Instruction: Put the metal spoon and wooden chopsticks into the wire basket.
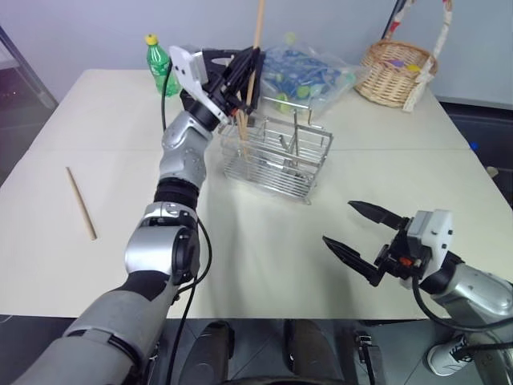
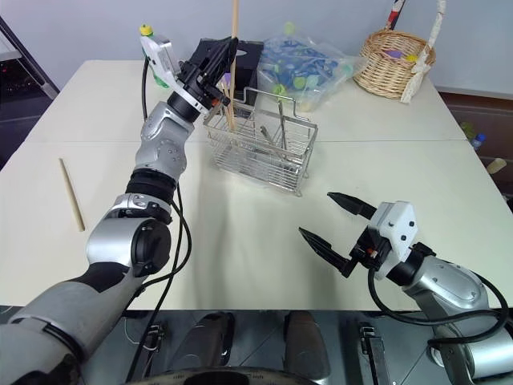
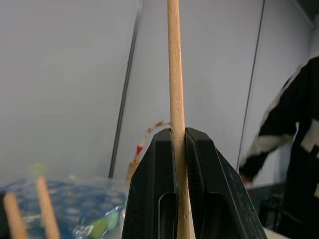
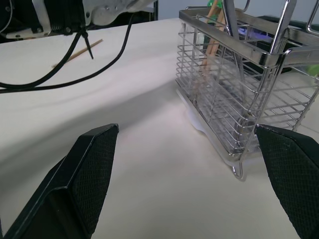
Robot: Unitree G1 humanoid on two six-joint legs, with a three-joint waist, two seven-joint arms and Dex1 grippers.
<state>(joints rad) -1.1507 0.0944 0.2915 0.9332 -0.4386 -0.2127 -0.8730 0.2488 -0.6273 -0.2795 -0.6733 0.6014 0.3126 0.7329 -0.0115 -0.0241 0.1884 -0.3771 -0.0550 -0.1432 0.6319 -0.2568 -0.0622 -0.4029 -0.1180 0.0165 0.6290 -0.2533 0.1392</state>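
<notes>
My left gripper (image 1: 250,64) is shut on one wooden chopstick (image 1: 258,24), holding it upright above the left end of the wire basket (image 1: 272,172). In the left wrist view both fingers (image 3: 207,164) press against the stick. Other chopsticks (image 1: 240,128) stand inside that end of the basket. One more chopstick (image 1: 80,202) lies flat on the table at the far left. A slim shiny handle (image 4: 232,35), apparently the metal spoon, leans inside the basket. My right gripper (image 1: 361,233) is open and empty, low over the table, in front and to the right of the basket.
A green bottle (image 1: 160,64), a clear plastic bag of coloured items (image 1: 309,76) and a round wicker basket (image 1: 397,72) stand along the table's far side. A person in a dark striped sleeve (image 3: 299,149) stands behind the table.
</notes>
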